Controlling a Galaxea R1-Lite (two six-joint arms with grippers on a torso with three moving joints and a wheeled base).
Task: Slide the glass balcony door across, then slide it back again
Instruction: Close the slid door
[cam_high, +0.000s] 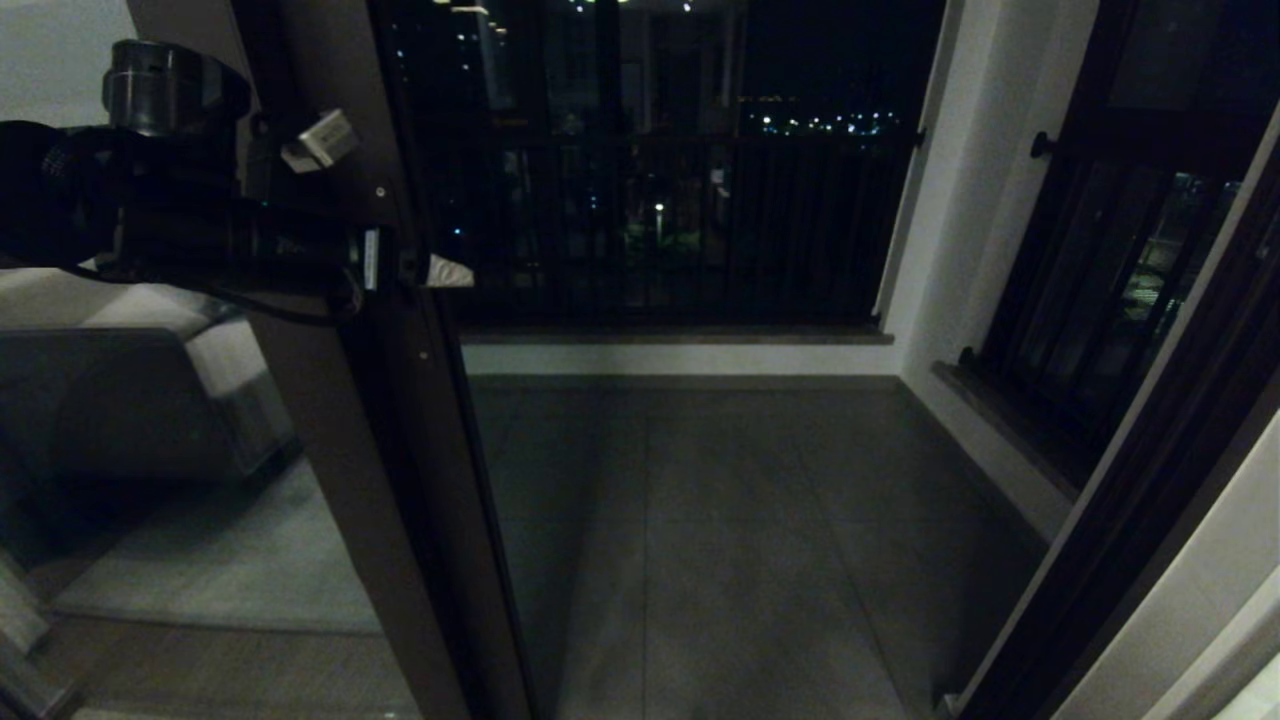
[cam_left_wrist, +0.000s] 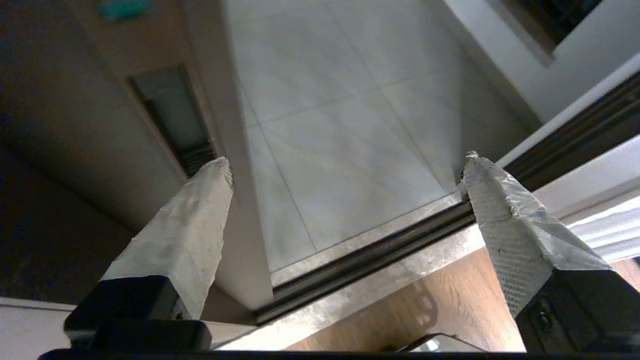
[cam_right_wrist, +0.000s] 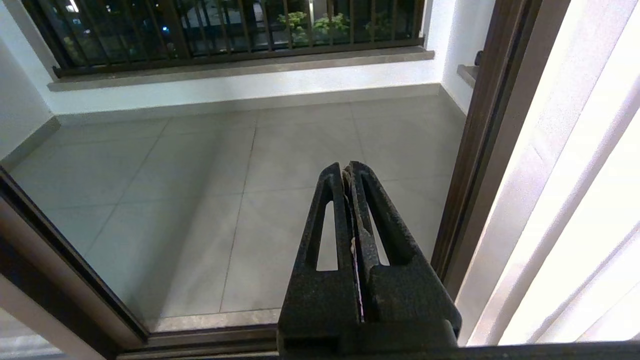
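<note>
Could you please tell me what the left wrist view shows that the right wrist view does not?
Only the left wrist view shows the open left claw beside the door, one fingertip near its recessed handle. Only the right wrist view shows the shut right claw, the railing and the plants beyond it. Both show the tiled floor and the floor track.

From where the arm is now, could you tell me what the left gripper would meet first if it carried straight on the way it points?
Probably the glass balcony door. The left gripper is open, one finger lying by the door's recessed handle; between the fingers the door's edge, the balcony floor tiles and the floor track show. Depth is hard to judge.
</note>
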